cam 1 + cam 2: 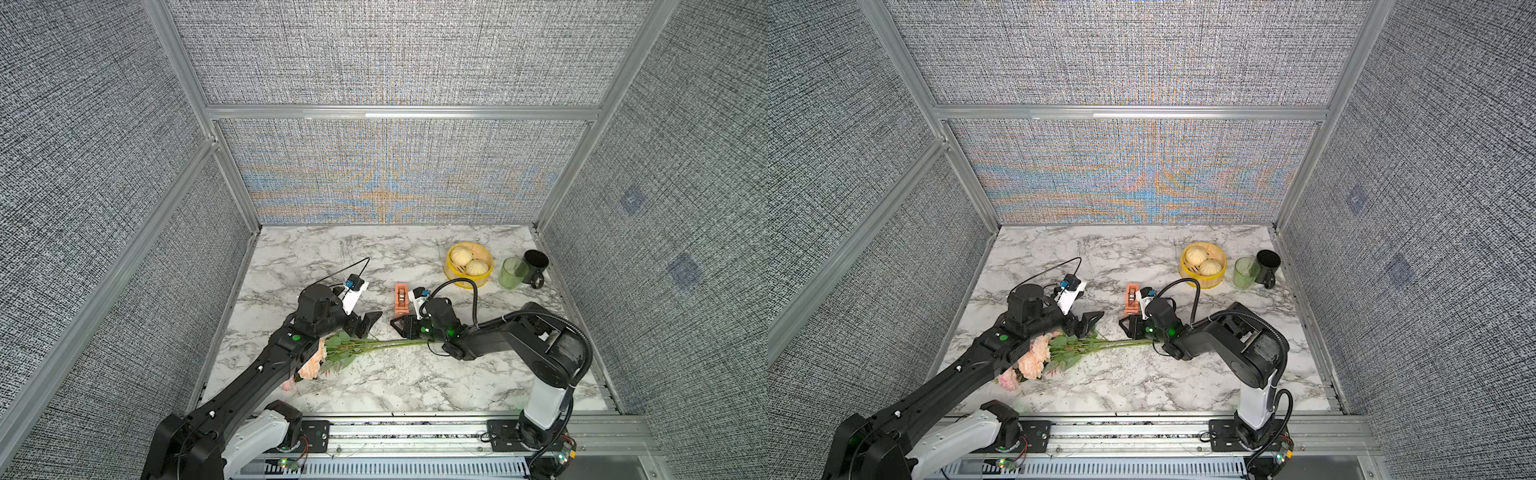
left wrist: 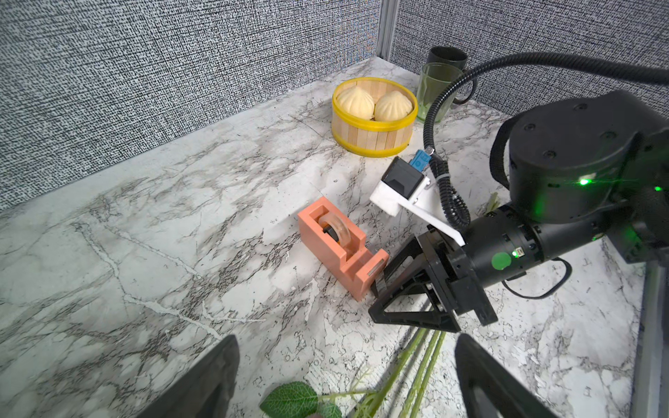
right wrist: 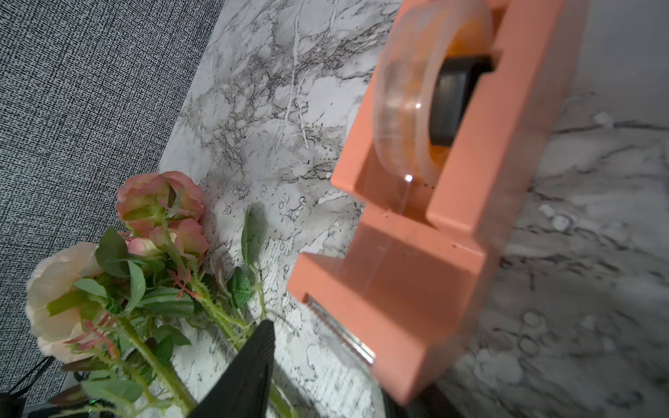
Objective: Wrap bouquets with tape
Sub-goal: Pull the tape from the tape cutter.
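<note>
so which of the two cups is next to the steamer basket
The translucent green glass; the black handled mug stands on its far side, away from the basket.

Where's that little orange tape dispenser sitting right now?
In both top views the tape dispenser stands near the centre, just beyond the right gripper and left of the steamer basket.

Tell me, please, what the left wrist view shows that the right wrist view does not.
Only the left wrist view shows the steamer basket with two buns, the green glass and the black mug. Only the right wrist view shows the rose blooms. Both show the tape dispenser, the green stems and the marble table.
</note>
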Available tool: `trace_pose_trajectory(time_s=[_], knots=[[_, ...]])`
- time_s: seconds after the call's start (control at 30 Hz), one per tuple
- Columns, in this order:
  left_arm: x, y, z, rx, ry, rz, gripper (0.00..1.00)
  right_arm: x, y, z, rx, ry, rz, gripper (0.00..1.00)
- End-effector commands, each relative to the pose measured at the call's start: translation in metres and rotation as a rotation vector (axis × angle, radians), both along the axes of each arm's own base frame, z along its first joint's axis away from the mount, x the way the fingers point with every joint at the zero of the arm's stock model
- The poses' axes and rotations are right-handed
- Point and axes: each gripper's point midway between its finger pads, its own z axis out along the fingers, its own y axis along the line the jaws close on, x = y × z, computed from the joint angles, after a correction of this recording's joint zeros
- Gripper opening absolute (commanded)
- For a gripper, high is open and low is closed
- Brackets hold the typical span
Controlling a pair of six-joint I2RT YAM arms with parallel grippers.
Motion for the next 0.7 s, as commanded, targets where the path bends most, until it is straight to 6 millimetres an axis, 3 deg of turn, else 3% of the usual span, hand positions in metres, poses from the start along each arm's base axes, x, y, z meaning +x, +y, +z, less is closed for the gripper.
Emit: trace_pose_trajectory(time_s=[0.0, 0.1, 0.33, 0.43, 0.67], knots=[[-0.002, -0.002, 0.000, 0.006, -0.002, -0.021, 0.92, 0.005, 0.003, 0.012, 0.033, -0.035, -0.010, 0.43], [-0.006, -0.004, 0.002, 0.003, -0.010, -0.049, 0.92, 0.004, 0.002, 0.016, 0.037, -0.042, -0.010, 0.36], [-0.019, -0.008, 0.000, 0.027, -0.059, -0.140, 0.91, 0.001, 0.001, 0.026, 0.039, -0.054, -0.006, 0.08], [-0.020, -0.006, -0.005, 0.053, -0.079, -0.148, 0.90, -0.001, 0.003, 0.031, 0.055, -0.053, 0.006, 0.00], [-0.035, -0.012, -0.011, 0.080, -0.181, -0.276, 0.90, -0.002, 0.007, 0.064, 0.095, -0.070, 0.025, 0.00]])
